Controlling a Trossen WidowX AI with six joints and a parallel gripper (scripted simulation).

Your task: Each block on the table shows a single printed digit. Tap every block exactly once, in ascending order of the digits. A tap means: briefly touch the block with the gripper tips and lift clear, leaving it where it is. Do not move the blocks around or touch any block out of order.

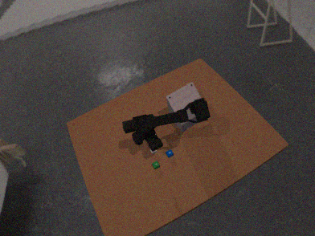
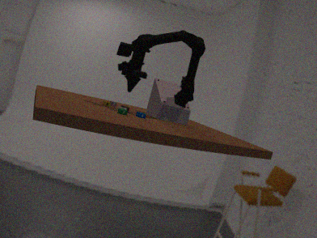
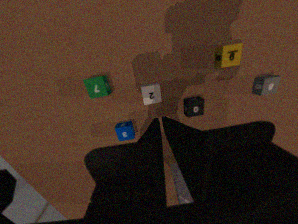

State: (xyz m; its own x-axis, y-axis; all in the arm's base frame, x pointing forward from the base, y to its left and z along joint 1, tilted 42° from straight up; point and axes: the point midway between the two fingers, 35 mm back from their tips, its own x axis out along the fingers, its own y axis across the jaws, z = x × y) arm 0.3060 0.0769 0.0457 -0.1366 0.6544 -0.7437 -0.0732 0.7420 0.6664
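My gripper [image 2: 129, 91] [image 3: 160, 121] is shut and empty, hanging above the table. In the wrist view its tips point between the white and black blocks. The white block [image 3: 151, 94] [image 1: 153, 151] shows a 2; the arm partly covers it in the top view. The black block [image 3: 194, 106] seems to show a 0. The blue block [image 3: 125, 131] [image 1: 169, 153] [image 2: 141, 115] has a blurred digit, perhaps 3. The green block [image 3: 97, 87] [image 1: 156, 164] [image 2: 122, 111] shows a 7. The yellow block [image 3: 231, 55] has a 6 or 9 with a bar. The grey block [image 3: 266, 85] has an unreadable digit.
The wooden table [image 1: 225, 160] [image 2: 81, 117] carries the blocks. A pale box-like block [image 1: 184, 96] [image 2: 170, 113] stands by the arm's base. The arm [image 1: 170, 118] [image 2: 166, 38] reaches over from it. An orange chair [image 2: 259, 194] stands beyond the table.
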